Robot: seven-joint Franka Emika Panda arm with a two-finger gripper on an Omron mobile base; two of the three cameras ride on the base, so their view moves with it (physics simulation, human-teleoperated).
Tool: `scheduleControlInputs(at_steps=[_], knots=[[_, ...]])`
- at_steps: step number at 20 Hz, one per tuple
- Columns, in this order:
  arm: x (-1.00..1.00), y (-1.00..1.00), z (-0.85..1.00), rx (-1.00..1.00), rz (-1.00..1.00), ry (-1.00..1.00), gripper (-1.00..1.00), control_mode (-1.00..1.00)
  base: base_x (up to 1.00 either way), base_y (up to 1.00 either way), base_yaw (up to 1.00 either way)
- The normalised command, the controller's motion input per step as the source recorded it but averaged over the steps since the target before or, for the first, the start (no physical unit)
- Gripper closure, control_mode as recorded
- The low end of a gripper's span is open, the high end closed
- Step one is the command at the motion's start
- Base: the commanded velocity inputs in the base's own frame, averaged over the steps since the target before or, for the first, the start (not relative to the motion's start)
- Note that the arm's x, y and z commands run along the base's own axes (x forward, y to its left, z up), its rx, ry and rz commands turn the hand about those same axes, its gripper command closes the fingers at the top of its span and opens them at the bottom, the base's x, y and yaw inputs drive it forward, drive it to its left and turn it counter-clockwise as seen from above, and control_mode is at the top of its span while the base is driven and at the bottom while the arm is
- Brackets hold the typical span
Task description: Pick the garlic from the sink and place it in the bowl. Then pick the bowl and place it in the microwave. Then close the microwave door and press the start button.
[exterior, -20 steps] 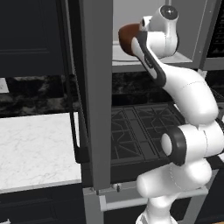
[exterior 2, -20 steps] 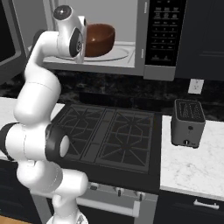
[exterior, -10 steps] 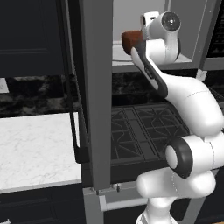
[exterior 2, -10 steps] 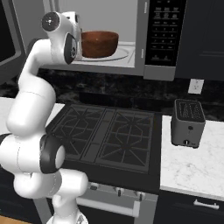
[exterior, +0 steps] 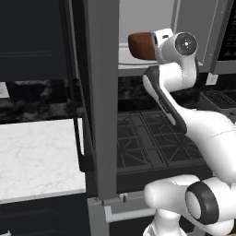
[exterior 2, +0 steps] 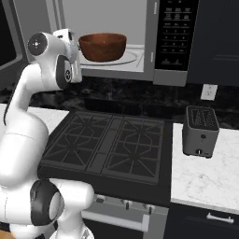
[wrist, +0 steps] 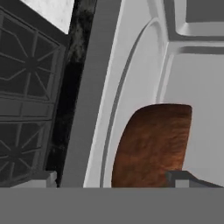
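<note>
- Sitting on the glass turntable (exterior 2: 133, 57) inside the microwave (exterior 2: 140, 42), the bowl (exterior 2: 102, 46) rests upright and well within the cavity; from the left base view its brown side (exterior: 140, 45) peeks out past the arm's wrist.
- The gripper (wrist: 179, 179) lies just beside the bowl's left rim as the right base view shows it — the white hand overlaps the bowl's edge there. From the hand camera the bowl's brown wall (wrist: 153, 144) comes right up to one grey finger (wrist: 177, 178) at the bottom of the view.
- The fingers stand wide apart: both tips show in the hand view, and whether the tip by the bowl touches the rim or sits just off it is not clear.
- The garlic is not something I can make out; the bowl's inside is hidden from these angles.
- The relation that matters next: the bowl is inside, deeper than the hand, and the microwave door (exterior: 99, 106) stands swung wide open, edge-on in the left base view, on the arm's left.
- My judgement is that the placing step is nearly done or just done — the hand must come straight back out of the opening before it can go round to the door.
- Risk: catching the rim while backing out would drag the bowl toward the front lip.
</note>
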Motion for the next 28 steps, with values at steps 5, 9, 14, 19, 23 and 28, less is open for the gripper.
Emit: scheduleControlInputs(at_steps=[5, 9, 14, 19, 23, 28], knots=[[-0.63, -0.05, -0.59, -0.18, -0.03, -0.02, -1.0, -1.0, 0.0, 0.0, 0.0], [-0.19, 0.03, -0.55, -0.4, -0.01, 0.03, -1.0, -1.0, 0.0, 0.0, 0.0], [-0.6, 0.11, -0.44, -0.43, -0.11, 0.0, -1.0, -1.0, 0.0, 0.0, 0.0], [-0.48, 0.37, -0.34, -0.43, -0.16, 0.0, -1.0, -1.0, 0.0, 0.0, 0.0], [-0.39, 0.55, -0.24, -0.45, -0.16, 0.0, -1.0, -1.0, 0.0, 0.0, 0.0], [-0.2, 0.78, -0.1, -0.34, -0.13, -0.02, -1.0, -1.0, 0.0, 0.0, 0.0]])
